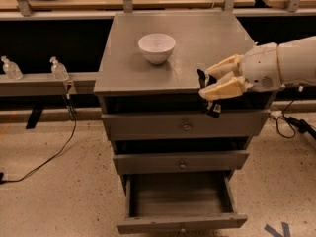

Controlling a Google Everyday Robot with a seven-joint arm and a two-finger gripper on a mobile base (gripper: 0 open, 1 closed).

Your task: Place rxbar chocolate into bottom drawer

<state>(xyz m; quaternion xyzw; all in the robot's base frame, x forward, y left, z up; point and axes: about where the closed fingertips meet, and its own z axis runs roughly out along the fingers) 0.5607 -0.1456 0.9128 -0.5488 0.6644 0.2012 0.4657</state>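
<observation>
My gripper [210, 84] hangs at the front right edge of the grey cabinet top [123, 68], coming in from the right. Its two cream fingers [224, 89] are shut on the rxbar chocolate [211, 108], a small black bar that stands almost upright between them, its lower end with a white patch hanging in front of the top drawer. The bottom drawer [180, 222] is pulled open below, showing a plain grey inside with nothing in it. The bar is well above it.
A white bowl [157, 48] stands on the cabinet top behind and left of the gripper. The two upper drawers [185, 127] are closed. Two small clear bottles [58, 69] stand on a ledge at the left. Cables lie on the speckled floor.
</observation>
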